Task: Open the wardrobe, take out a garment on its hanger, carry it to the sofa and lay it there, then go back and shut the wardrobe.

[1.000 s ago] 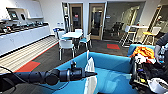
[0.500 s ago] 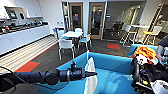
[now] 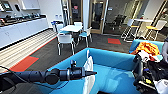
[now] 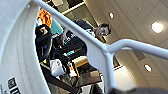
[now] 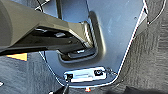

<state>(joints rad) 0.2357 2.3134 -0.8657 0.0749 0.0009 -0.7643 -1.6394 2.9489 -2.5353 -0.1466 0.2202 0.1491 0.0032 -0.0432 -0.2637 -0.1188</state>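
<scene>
My left arm reaches in from the left over the near arm of the bright blue sofa [image 3: 115, 72]. The left gripper [image 3: 93, 73] is shut on the hanger, and the white garment [image 3: 88, 75] hangs from it above the sofa's seat. In the left wrist view the thin white hanger [image 4: 100, 47] crosses close to the camera, with the garment [image 4: 17, 50] draped beside it. The right wrist view looks down on the robot's grey base [image 5: 112, 37] and dark carpet.
A person [image 3: 165, 50] with a control rig and an orange cloth [image 3: 147, 47] stands at the sofa's right end. Behind the sofa are a white table [image 3: 70, 28] with white chairs [image 3: 65, 40], a kitchen counter [image 3: 22, 27] along the left wall, and high stools [image 3: 130, 27] at the back right.
</scene>
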